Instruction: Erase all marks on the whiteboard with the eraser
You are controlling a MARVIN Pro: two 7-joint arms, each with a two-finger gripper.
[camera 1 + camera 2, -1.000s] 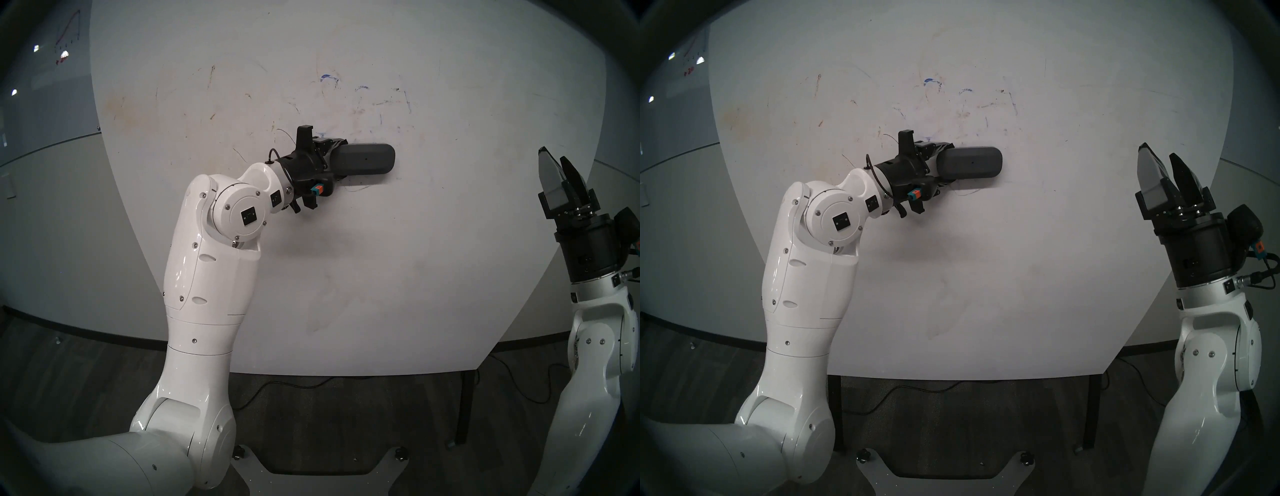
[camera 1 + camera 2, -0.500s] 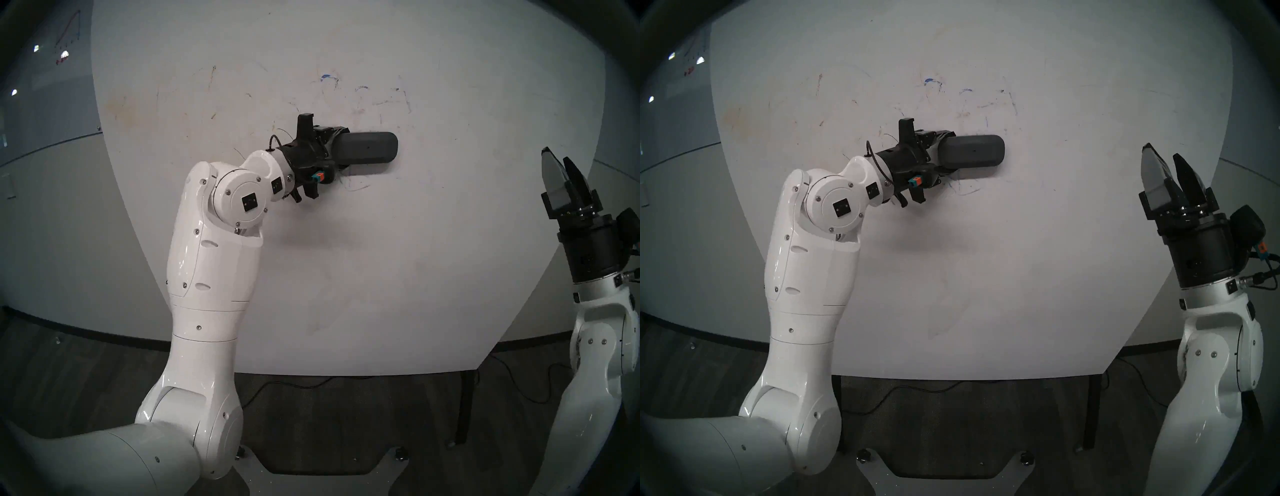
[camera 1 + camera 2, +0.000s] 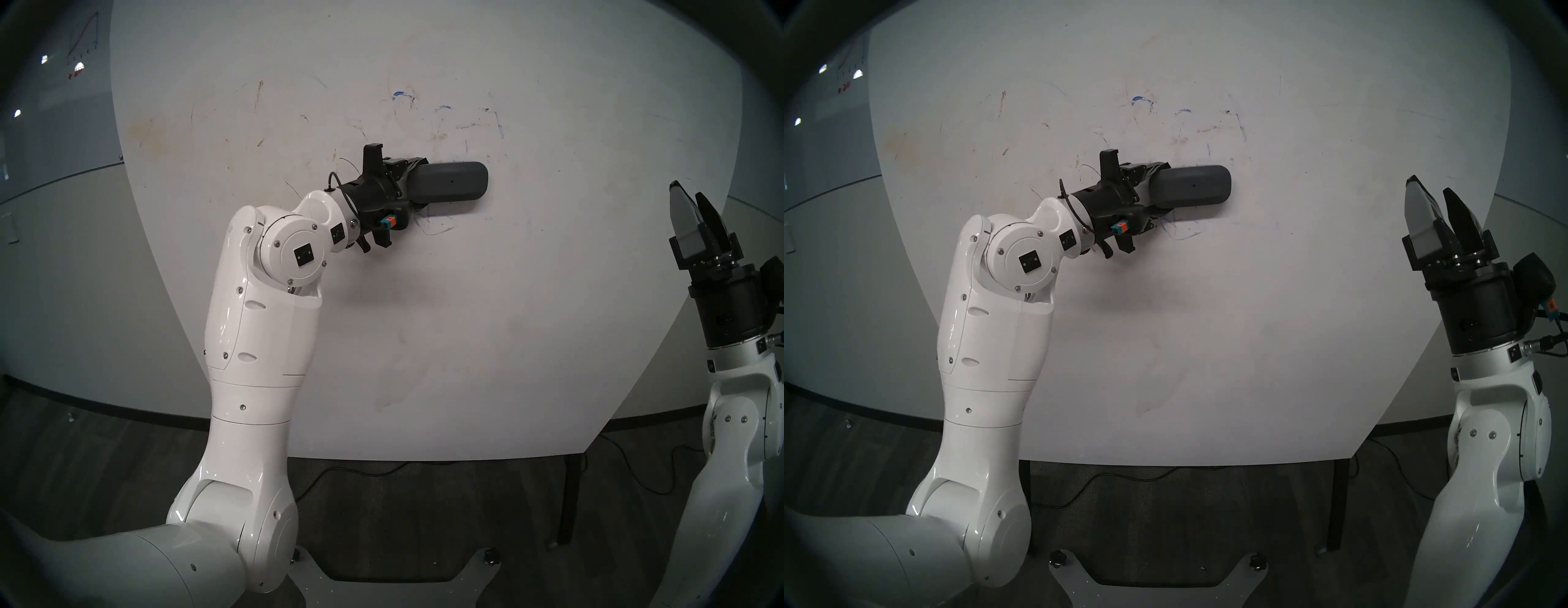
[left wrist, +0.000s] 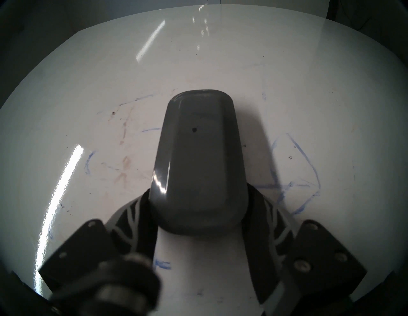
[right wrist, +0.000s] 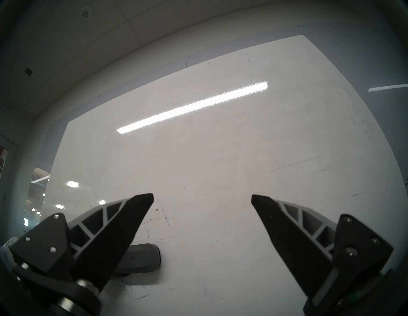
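The dark grey oblong eraser with rounded ends (image 3: pixel 449 183) is clamped at its near end by the left gripper (image 3: pixel 413 184), whose two black ribbed fingers (image 4: pixel 132 218) are closed against its long sides. The eraser is laid flat against the large white whiteboard (image 3: pixel 466 318), lengthwise toward the robot's right, near the board's middle height. Thin blue marks (image 4: pixel 295 172) are seen just beside the eraser in the left wrist view, where an angular outline of lines is drawn on one side and fainter blue strokes (image 4: pixel 88 163) lie on the other. From the head, blue remnants (image 3: pixel 401 95) are visible above the eraser and a curved blue line (image 3: pixel 439 229) just below it. Brownish smudges (image 3: pixel 148 136) are scattered over the board's left part. The right gripper (image 3: pixel 695 208) is held well apart from the eraser at the board's right edge, pointed upward, its jaws spread wide with nothing between them.
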